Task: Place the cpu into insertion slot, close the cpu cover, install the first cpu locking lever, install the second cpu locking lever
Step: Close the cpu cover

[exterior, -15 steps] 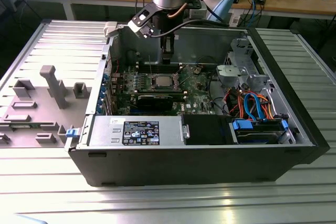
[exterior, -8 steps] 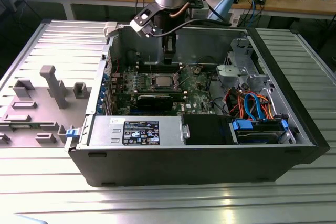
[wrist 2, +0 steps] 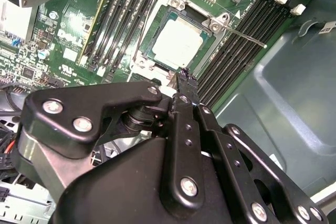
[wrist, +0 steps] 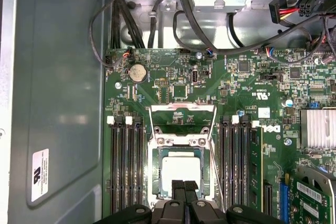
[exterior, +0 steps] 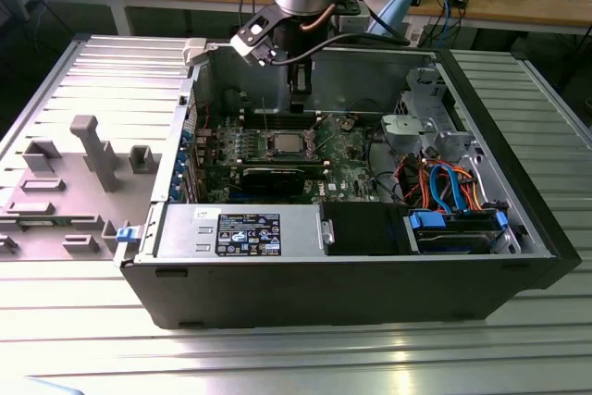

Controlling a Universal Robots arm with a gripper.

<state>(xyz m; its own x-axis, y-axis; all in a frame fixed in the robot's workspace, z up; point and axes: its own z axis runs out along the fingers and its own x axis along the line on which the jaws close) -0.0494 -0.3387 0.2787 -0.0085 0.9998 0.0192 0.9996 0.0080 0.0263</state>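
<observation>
Right up against the lens in both wrist views you get the black linkages of the end effector [wrist 2: 184, 74], with its two fingers pinched close together and nothing between them. In the first wrist view the fingertips [wrist: 177, 188] sit right at the edge of the socket. They look just above it rather than touching, but I can't say for sure.

Progress-wise, the cpu [wrist: 181, 170] looks already dropped in. Its dull silver top lies flat and square inside the insertion slot [wrist: 156, 177] on the green board [wrist: 173, 77], between the two banks of long black memory slots [wrist: 126, 166]. So I'd call step one done.

The cpu cover [wrist: 182, 109] isn't down yet as far as I can tell. The thin silver frame is flipped back on its hinge, away from the chip, and you can see green board through its window. In the second wrist view a locking lever [wrist 2: 247, 36] pokes out as a thin rod across the memory slots, so it reads as unlatched to me. I'd guess the other lever is loose too, but it's hard to make out.

In the exterior view the arm hangs straight down into the open computer case [exterior: 324, 275], which lies on its side on the ribbed metal counter [exterior: 277, 358].

So one step of four looks done, with the cover and both levers left.
</observation>
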